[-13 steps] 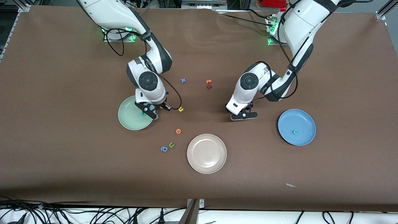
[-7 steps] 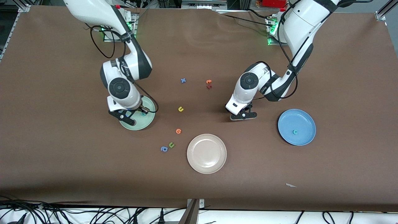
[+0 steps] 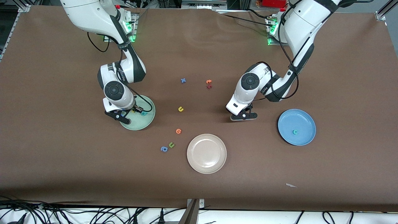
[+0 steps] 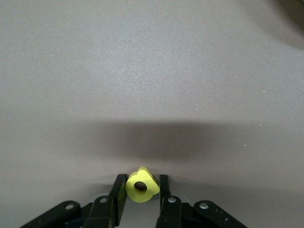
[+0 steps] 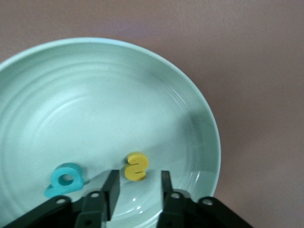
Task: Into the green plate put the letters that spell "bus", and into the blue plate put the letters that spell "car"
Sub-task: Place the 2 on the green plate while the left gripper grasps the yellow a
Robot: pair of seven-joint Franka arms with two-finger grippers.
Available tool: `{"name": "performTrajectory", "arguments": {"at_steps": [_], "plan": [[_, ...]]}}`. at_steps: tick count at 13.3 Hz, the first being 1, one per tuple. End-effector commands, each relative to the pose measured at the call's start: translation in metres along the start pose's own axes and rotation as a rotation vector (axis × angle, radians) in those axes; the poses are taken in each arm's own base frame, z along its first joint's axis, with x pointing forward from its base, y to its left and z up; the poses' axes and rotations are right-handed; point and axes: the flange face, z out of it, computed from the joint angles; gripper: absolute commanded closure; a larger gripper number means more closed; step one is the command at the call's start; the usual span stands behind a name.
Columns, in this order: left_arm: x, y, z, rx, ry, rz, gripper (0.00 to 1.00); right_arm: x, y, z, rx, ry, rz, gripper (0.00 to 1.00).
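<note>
The green plate (image 3: 140, 123) holds a teal "b" (image 3: 143, 113) and a yellow "s" (image 5: 137, 166). My right gripper (image 5: 138, 190) hangs open just over that plate (image 5: 95, 104), with the "s" lying free ahead of its fingertips and the "b" (image 5: 65, 179) beside it. My left gripper (image 3: 243, 116) is down on the table between the beige plate and the blue plate (image 3: 303, 119). It is shut on the yellow "a" (image 4: 140, 186). A teal "c" (image 3: 295, 132) lies in the blue plate. The yellow "u" (image 3: 180, 109) rests on the table between the two arms.
An orange letter (image 3: 178, 131), an olive "u" (image 3: 171, 144) and a blue "a" (image 3: 164, 149) lie near the beige-white plate (image 3: 206, 161). A blue "x" (image 3: 183, 80) and an orange and a dark-red letter (image 3: 209, 84) lie closer to the robots' bases.
My right gripper moved from the plate's edge near the yellow "u" to over the green plate and opened, leaving the "s" in it. My left gripper's fingers drew in on the "a".
</note>
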Motion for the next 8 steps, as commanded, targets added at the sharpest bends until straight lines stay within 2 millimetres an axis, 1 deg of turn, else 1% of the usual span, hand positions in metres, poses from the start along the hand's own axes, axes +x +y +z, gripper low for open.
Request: {"name": "performTrajectory", "arguments": {"at_steps": [1,2,3,4,6,7,8], "plan": [[0.008,-0.013,0.018,0.033,-0.002,0.027,0.73,-0.001,-0.002,-0.023,0.022,0.004,-0.004,0.00],[0.007,-0.013,0.021,0.037,-0.004,0.032,0.75,0.002,-0.004,-0.034,0.020,0.002,-0.007,0.00],[0.007,-0.013,0.022,0.037,-0.006,0.032,0.76,0.003,-0.010,-0.045,0.012,-0.008,-0.008,0.00],[0.008,-0.013,0.021,0.035,-0.003,0.031,0.77,0.001,-0.020,-0.059,0.012,-0.020,0.010,0.00],[0.010,-0.013,0.020,0.034,-0.001,0.029,0.79,-0.012,-0.053,-0.091,0.055,-0.013,0.078,0.00],[0.019,-0.018,0.014,0.030,0.012,0.026,0.80,-0.019,-0.066,-0.099,0.072,-0.006,0.113,0.00],[0.030,-0.029,0.008,0.027,0.020,0.018,0.84,-0.027,-0.079,-0.106,0.090,0.001,0.145,0.01]]}}
